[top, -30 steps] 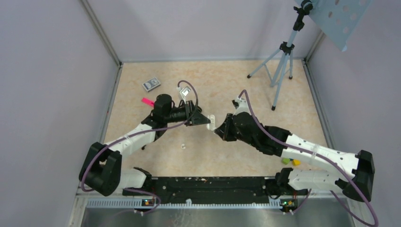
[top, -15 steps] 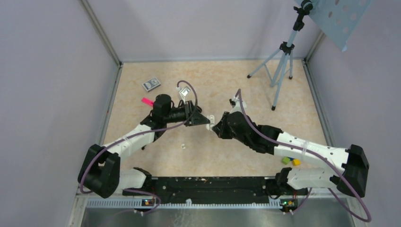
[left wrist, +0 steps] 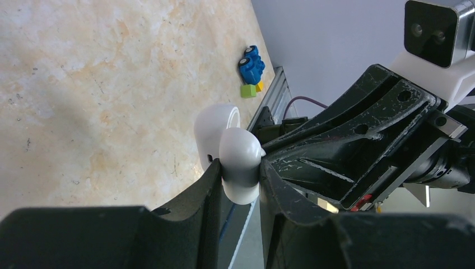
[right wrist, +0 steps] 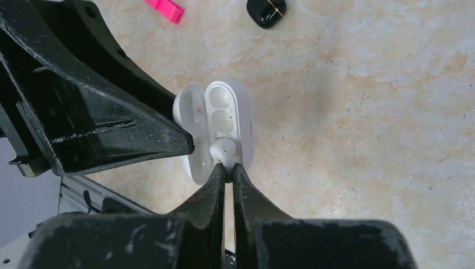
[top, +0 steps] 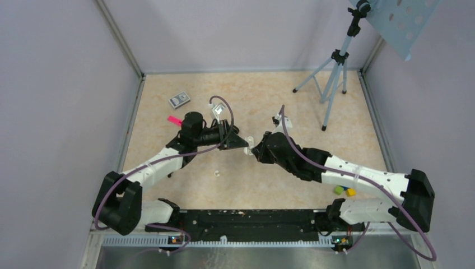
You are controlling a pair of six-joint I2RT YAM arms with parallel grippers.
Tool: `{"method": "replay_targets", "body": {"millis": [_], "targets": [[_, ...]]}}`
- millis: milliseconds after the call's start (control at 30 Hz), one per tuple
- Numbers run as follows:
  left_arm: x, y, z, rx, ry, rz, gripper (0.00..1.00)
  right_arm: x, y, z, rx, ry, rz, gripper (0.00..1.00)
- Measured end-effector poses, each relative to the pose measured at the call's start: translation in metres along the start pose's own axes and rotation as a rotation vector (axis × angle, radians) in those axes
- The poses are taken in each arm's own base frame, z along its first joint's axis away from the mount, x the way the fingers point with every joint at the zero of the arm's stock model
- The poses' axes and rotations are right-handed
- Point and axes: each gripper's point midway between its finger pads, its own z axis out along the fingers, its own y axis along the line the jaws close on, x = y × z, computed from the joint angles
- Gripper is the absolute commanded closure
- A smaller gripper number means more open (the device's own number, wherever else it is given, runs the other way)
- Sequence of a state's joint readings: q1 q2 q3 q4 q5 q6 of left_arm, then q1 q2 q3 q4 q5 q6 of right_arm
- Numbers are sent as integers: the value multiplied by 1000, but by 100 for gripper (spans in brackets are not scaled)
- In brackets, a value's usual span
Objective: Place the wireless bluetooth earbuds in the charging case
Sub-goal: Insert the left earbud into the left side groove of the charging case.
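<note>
The white charging case (right wrist: 218,120), its lid open, is held above the middle of the desk (top: 269,101), clamped in the left end effector (left wrist: 240,167). Its long axis lies in line with the right fingers, and its wells face the right wrist camera. The right end effector (right wrist: 226,168) is closed on one earbud (right wrist: 222,149) at the nearest well. The left arm (top: 162,159) and the right arm (top: 341,168) reach inward, their tips nearly meeting.

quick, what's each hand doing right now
left hand: closed on the open white case
right hand: closed, pinching an earbud at the case
</note>
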State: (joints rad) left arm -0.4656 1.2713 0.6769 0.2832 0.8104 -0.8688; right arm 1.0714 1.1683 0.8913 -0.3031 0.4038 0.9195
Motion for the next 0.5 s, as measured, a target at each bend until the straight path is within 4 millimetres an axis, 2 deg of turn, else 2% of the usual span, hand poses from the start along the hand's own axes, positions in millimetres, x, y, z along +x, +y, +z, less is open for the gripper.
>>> {"method": "replay_targets", "body": {"millis": [300,400,433,500], "targets": [[-2,3,0,-13,-11,0,100,5,-1,10,28,8,11,100],[-2,3,0,-17,-11,-3,100,5,-1,11,30,9,12,76],[-2,3,0,-17,-11,-3,100,5,-1,11,27,8,12,72],[-2,3,0,-17,-12,-2,100,4,2,11,17,4,13,69]]}}
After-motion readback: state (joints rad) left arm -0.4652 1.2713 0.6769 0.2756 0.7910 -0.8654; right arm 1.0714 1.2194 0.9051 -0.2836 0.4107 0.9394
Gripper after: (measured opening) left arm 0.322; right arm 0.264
